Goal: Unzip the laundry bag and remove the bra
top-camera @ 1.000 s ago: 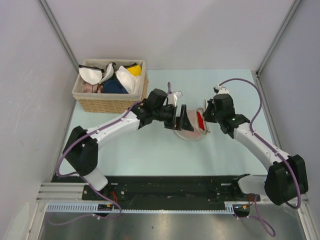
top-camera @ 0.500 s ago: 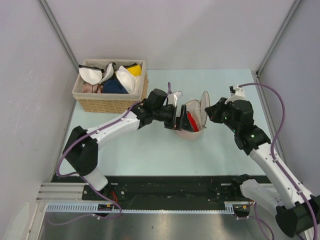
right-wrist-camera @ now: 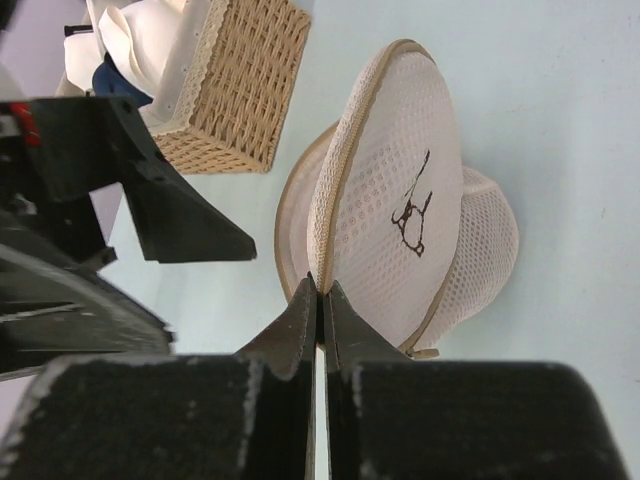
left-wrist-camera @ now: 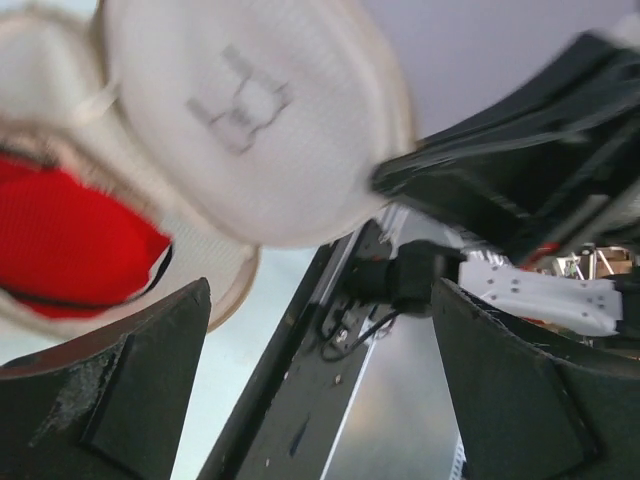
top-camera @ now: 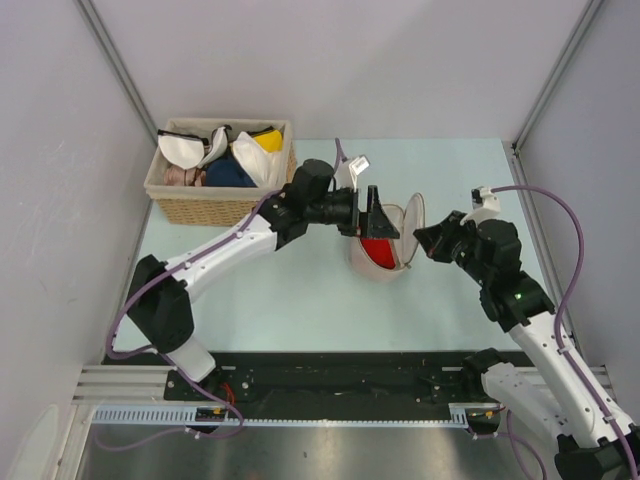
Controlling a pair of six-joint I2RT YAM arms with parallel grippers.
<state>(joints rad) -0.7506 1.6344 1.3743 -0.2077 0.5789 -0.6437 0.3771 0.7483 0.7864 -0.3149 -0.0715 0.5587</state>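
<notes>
The cream mesh laundry bag (top-camera: 384, 268) lies on the table, unzipped, with its round lid (top-camera: 412, 228) standing up on edge. The red bra (top-camera: 377, 250) shows inside the opening. My right gripper (top-camera: 423, 241) is shut on the lid's rim (right-wrist-camera: 336, 215), just right of the bag. My left gripper (top-camera: 377, 220) is open and empty, hovering above the bag's left side. In the left wrist view the lid (left-wrist-camera: 250, 130) with its dark bra drawing fills the top, the bra (left-wrist-camera: 70, 240) sits at the left, and the gripper (left-wrist-camera: 320, 385) holds nothing. The right wrist view shows its gripper (right-wrist-camera: 321, 287) pinched at the rim.
A wicker basket (top-camera: 222, 170) with white, yellow and dark blue bras stands at the back left; it also shows in the right wrist view (right-wrist-camera: 235, 90). Grey walls close in the pale green table (top-camera: 300, 290). The arms' base rail runs along the near edge.
My right gripper has risen, holding the lid up and open. My left gripper has lifted off the bag, up and back. More of the red bra is exposed.
</notes>
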